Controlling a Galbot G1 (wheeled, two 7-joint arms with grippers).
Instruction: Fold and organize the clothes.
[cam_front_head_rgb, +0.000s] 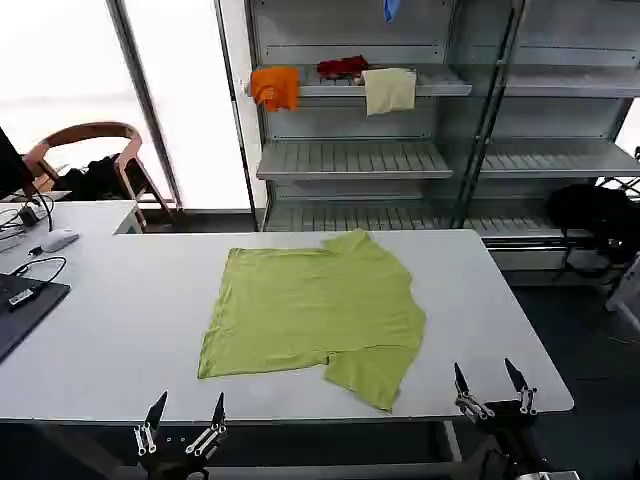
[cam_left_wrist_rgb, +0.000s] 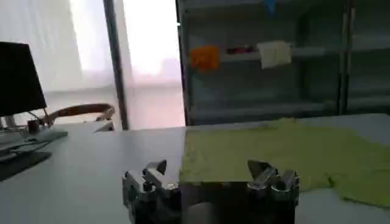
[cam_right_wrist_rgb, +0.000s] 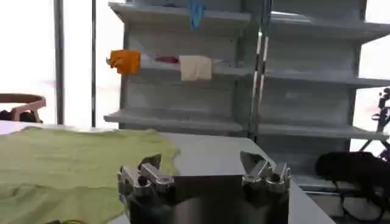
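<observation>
The lime-green T-shirt (cam_front_head_rgb: 315, 310) is seen lying flat on the white tabletop (cam_front_head_rgb: 120, 330), roughly at its middle and a little toward the right. One sleeve is folded or turned out at the near right corner, reaching close to the tabletop's near edge. The fabric is spread plain side up, with a few soft creases, and nothing is resting on it.

The left gripper (cam_front_head_rgb: 184, 412) is held raised at the near edge of the tabletop, its two fingers spread apart and nothing between them. It is placed near the shirt's near left corner but clear of the cloth. From the left wrist view, the left gripper (cam_left_wrist_rgb: 210, 175) is shown with fingers parted, the T-shirt (cam_left_wrist_rgb: 286, 152) stretched out just beyond it.

The right gripper (cam_front_head_rgb: 490, 385) is likewise held at the near edge, toward the right, fingers wide and empty, apart from the turned-out sleeve. In the right wrist view the right gripper (cam_right_wrist_rgb: 204, 171) is seen open, with the T-shirt (cam_right_wrist_rgb: 73, 164) lying to one side of it.

Behind the tabletop, a metal shelf unit (cam_front_head_rgb: 350, 160) is standing, with an orange cloth (cam_front_head_rgb: 275, 87) and a cream cloth (cam_front_head_rgb: 388, 90) draped over one shelf.
</observation>
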